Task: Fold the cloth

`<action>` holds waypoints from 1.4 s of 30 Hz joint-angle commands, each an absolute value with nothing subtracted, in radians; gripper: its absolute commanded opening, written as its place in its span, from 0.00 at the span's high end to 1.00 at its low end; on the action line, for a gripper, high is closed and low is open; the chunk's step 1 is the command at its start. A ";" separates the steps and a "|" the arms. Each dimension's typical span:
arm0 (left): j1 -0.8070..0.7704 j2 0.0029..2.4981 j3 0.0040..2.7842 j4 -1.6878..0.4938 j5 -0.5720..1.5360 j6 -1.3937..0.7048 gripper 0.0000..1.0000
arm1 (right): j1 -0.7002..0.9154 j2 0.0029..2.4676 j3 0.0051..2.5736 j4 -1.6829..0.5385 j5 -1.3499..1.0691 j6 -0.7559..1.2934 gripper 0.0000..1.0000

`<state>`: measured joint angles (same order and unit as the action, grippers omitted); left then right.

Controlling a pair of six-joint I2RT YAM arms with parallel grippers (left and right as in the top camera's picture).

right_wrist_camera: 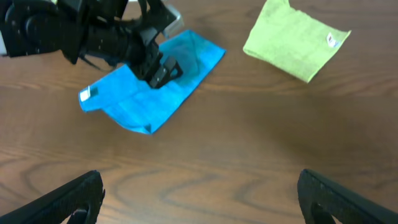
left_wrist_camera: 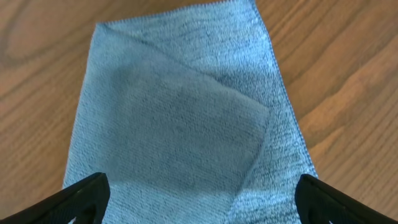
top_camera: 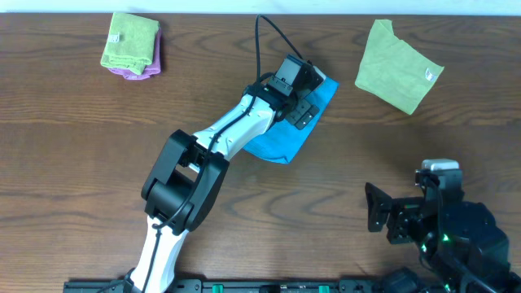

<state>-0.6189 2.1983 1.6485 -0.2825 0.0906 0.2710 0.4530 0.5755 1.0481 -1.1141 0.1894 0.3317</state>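
Observation:
The sky-blue cloth (top_camera: 286,137) lies folded on the wooden table near the centre, partly under my left arm. It fills the left wrist view (left_wrist_camera: 186,124), with one layer folded over in a diagonal crease. In the right wrist view (right_wrist_camera: 149,93) its white tag shows at the left corner. My left gripper (top_camera: 303,110) is open, hovering just over the cloth, its fingertips wide apart (left_wrist_camera: 199,202) and holding nothing. My right gripper (top_camera: 383,218) is open and empty near the table's front right, far from the cloth (right_wrist_camera: 199,199).
A lime-green cloth (top_camera: 397,65) lies at the back right, also seen in the right wrist view (right_wrist_camera: 292,40). A folded lime-green cloth (top_camera: 130,41) sits on a purple cloth (top_camera: 134,72) at the back left.

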 commanded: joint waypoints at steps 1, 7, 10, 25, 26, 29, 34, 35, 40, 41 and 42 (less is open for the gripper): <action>-0.619 2.218 1.675 -0.264 0.072 0.291 0.02 | 0.457 0.574 1.065 -1.124 0.175 0.355 0.01; -0.627 2.243 1.675 -0.260 0.105 0.288 0.00 | 0.457 0.574 1.065 -1.131 0.175 0.356 0.01; -0.631 2.255 1.675 -0.260 0.105 0.288 0.05 | 0.457 0.574 1.064 -1.141 0.175 0.356 0.01; -0.645 2.279 1.674 -0.236 0.100 0.284 0.05 | 0.457 0.574 1.064 -1.147 0.152 0.363 0.01; -0.645 2.284 1.674 -0.226 0.100 0.285 0.05 | 0.457 0.574 1.064 -1.147 0.152 0.363 0.01; -0.645 2.310 1.674 -0.194 0.093 0.284 0.10 | 0.457 0.574 1.064 -1.157 0.149 0.364 0.02; -0.645 2.328 1.674 -0.189 0.042 0.280 0.12 | 0.457 0.574 1.064 -1.172 0.135 0.371 0.03; -0.645 2.328 1.674 -0.185 0.025 0.280 0.12 | 0.457 0.574 1.064 -1.172 0.123 0.371 0.03; -0.645 2.328 1.677 -0.159 -0.034 0.280 0.08 | 0.457 0.574 1.064 -1.172 0.119 0.371 0.04; -0.645 2.328 1.680 -0.160 -0.034 0.280 0.08 | 0.457 0.574 1.064 -1.172 0.119 0.371 0.04; -0.645 2.328 1.683 -0.160 -0.034 0.280 0.07 | 0.457 0.574 1.064 -1.172 0.120 0.370 0.04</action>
